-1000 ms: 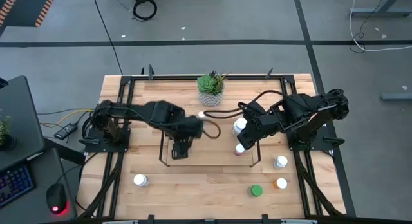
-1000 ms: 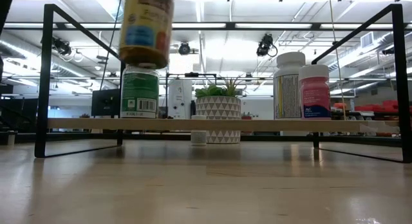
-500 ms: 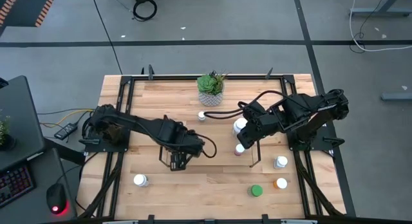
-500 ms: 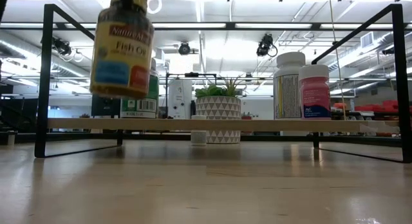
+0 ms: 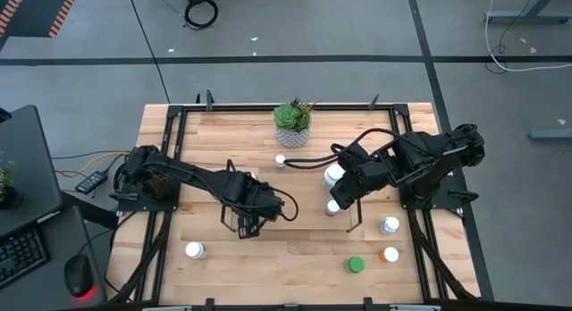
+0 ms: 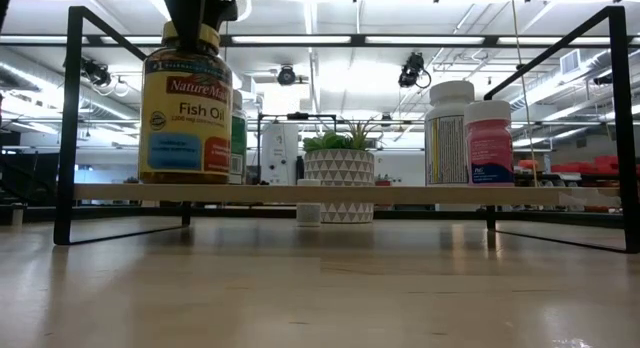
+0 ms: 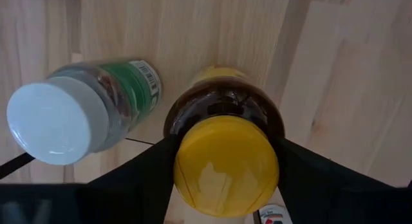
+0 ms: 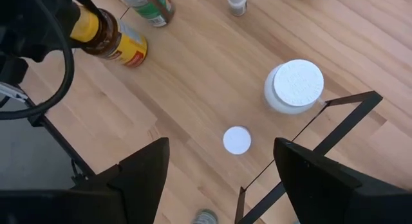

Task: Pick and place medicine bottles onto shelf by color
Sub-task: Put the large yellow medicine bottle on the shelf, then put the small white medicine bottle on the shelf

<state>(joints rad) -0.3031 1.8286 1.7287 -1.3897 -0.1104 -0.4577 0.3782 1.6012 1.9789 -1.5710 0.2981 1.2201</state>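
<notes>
Amber bottle (image 6: 186, 115) now upright on shelf (image 6: 300, 192), lowered; left end effector (image 7: 225, 161) clamps its cap; right end effector (image 8: 219, 169) open.

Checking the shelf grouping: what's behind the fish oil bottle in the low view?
A green-labelled bottle stands right behind the fish oil bottle; only a sliver shows. The rest is covered.

- Amber fish-oil bottle (image 6: 186, 116), yellow cap (image 7: 226, 164), upright on the shelf (image 6: 300, 192), clasped at the cap between the left gripper (image 7: 225, 169) fingers.
- Green-labelled white-capped bottle (image 7: 77, 114) stands just beside that gripper.
</notes>
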